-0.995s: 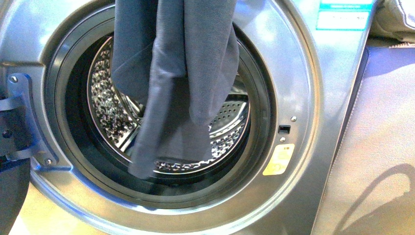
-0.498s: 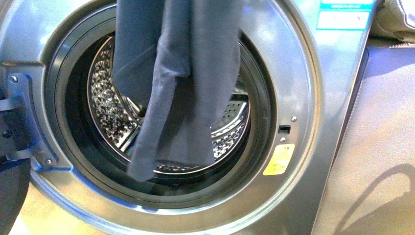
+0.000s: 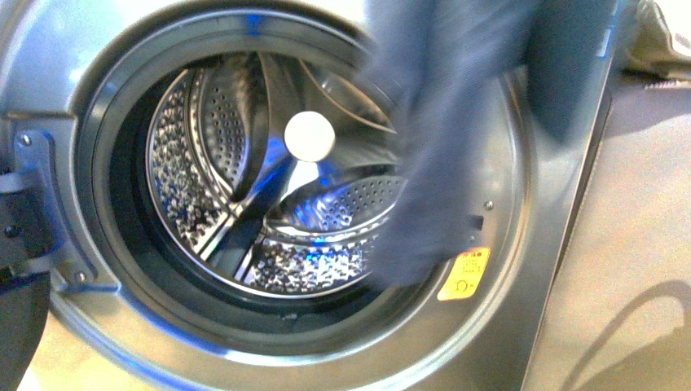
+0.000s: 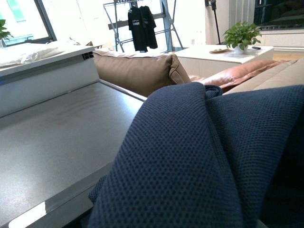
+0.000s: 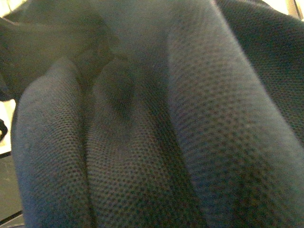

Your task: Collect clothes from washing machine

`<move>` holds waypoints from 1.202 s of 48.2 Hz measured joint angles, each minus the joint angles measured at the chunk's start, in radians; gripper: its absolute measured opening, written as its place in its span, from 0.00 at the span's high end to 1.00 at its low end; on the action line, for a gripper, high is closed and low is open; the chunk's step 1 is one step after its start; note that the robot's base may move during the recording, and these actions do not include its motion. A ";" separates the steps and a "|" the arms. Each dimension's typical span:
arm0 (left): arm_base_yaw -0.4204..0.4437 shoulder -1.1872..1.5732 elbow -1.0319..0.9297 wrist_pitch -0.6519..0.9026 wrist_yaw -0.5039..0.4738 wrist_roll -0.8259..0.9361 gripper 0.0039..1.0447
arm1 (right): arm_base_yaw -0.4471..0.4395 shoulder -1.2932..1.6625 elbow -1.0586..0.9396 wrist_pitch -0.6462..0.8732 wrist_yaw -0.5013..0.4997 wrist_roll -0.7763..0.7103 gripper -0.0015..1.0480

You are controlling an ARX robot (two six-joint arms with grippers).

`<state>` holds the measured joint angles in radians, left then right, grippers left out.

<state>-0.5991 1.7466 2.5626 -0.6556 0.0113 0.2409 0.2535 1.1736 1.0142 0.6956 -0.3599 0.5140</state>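
The clothes (image 3: 456,138) are dark slate-blue cloth, blurred by motion, hanging from above the front view's top edge over the right rim of the washing machine (image 3: 505,326). The steel drum (image 3: 244,179) stands open to view behind them. Neither gripper shows in the front view. In the left wrist view the navy mesh clothes (image 4: 199,156) fill the lower right and cover the jaws, above the machine's grey top (image 4: 52,137). The right wrist view is filled with the same cloth (image 5: 156,133), which hides that gripper's jaws. Both grippers are shut on the clothes.
The door hinge (image 3: 33,204) sits at the machine's left edge. An orange-yellow sticker (image 3: 463,275) marks the front panel. A grey panel (image 3: 635,244) stands to the right. A brown sofa cushion (image 4: 137,66), a clothes rack (image 4: 140,21) and a potted plant (image 4: 241,35) lie beyond the machine.
The clothes have swung from the middle of the drum opening to the right side, off the opening, baring the drum and a white round spot inside it.
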 joint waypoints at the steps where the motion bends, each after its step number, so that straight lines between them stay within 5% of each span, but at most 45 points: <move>1: -0.001 0.000 0.000 0.000 0.000 0.000 0.85 | -0.010 -0.008 0.002 -0.004 -0.008 0.006 0.94; 15: -0.001 0.000 0.000 0.000 -0.002 0.002 0.45 | -0.114 -0.037 0.075 -0.060 -0.043 0.048 0.94; 24: -0.001 0.000 0.004 0.000 -0.004 0.003 0.04 | -0.321 0.016 0.207 -0.118 -0.051 0.115 0.94; 35: -0.001 0.000 0.005 0.000 -0.004 0.003 0.06 | -0.678 0.003 0.273 -0.102 -0.190 0.313 0.94; 58: -0.001 0.000 0.005 0.001 -0.004 0.003 0.06 | -1.122 -0.211 -0.105 -0.131 -0.624 0.279 0.94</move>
<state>-0.5999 1.7466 2.5679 -0.6548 0.0071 0.2440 -0.8688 0.9623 0.9089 0.5648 -0.9840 0.7933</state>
